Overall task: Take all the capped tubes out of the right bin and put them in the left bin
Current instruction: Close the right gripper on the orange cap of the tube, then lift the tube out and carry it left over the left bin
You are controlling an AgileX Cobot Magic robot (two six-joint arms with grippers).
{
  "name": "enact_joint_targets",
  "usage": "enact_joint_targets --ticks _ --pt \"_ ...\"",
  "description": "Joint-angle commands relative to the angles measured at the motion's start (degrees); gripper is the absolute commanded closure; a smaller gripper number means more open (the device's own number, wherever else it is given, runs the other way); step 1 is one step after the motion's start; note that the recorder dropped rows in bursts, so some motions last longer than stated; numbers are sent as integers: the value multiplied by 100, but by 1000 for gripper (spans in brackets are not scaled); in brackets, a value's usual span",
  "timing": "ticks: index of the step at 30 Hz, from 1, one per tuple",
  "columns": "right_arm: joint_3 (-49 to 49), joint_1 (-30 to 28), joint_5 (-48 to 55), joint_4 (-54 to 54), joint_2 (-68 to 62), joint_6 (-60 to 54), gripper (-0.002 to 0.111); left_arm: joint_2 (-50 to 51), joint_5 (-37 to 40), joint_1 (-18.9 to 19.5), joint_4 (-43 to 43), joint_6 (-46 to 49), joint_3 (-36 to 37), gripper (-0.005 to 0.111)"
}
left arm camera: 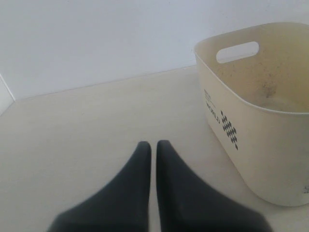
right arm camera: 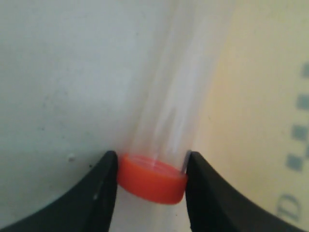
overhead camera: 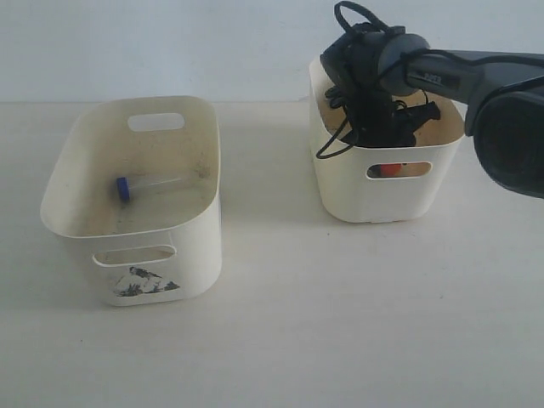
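Observation:
My right arm reaches down into the right bin. There my right gripper is shut on the orange cap of a clear tube that rests on the bin's floor. A bit of that orange cap shows through the bin's front handle slot. One blue-capped tube lies on the floor of the left bin, the one with the torn sticker. My left gripper is shut and empty, well above the table beside the left bin. I see no other tube.
The two bins stand apart on a pale table, with bare surface between and in front of them. A greenish dotted mark runs along the right bin's inner wall close to the held tube. A white wall lies behind.

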State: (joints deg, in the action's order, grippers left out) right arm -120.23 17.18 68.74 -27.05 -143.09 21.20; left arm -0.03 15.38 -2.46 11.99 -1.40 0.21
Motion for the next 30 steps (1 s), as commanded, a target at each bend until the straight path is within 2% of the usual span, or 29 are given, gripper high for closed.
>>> enact_joint_targets --ticks 1,14,24,30 --pt "66 -63 122 170 199 -99 108 3 -43 -8 -21 -76 -21 102" --pt "66 -63 122 304 1259 -265 108 3 -43 -8 -21 -76 -21 102" --pt "66 -63 122 1038 1870 -609 108 3 -43 -8 -21 -76 -21 102" --pt "66 -63 122 2022 2238 -1028 108 3 -43 -8 -21 -76 -21 102"
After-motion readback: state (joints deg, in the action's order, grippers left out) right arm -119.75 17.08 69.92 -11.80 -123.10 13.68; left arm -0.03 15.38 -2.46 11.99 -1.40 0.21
